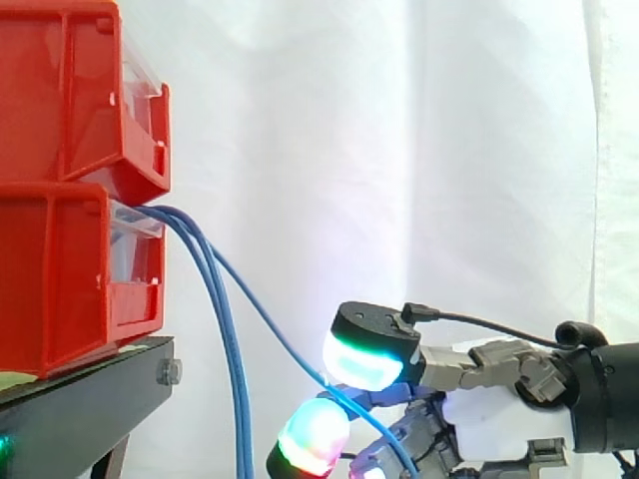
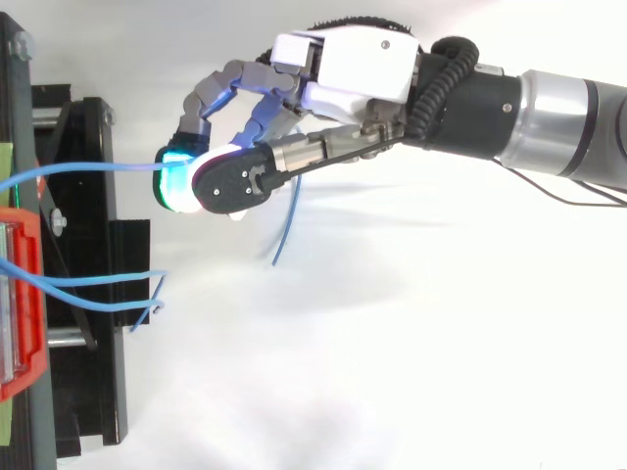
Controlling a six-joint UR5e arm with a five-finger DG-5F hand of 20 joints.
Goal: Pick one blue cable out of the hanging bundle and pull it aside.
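Note:
Several thin blue cables come out between the two stacked red bins (image 1: 60, 289). Two of them (image 1: 232, 379) hang straight down beside the stand, and the top view has them lying together (image 2: 88, 282). One blue cable (image 1: 270, 319) is drawn away from the others, slanting down and right to my hand (image 1: 509, 419). From above, this cable (image 2: 98, 165) runs level from the bins to my hand (image 2: 343, 64). The fingertips (image 2: 176, 181) pinch it against the thumb. Its loose end (image 2: 287, 225) trails below the hand.
The upper red bin (image 1: 70, 90) sits on the lower one, both on the black stand (image 1: 90, 409) at the left. The stand's frame (image 2: 98, 323) and a bin edge (image 2: 20, 304) lie along the left in the top view. A white curtain backs everything.

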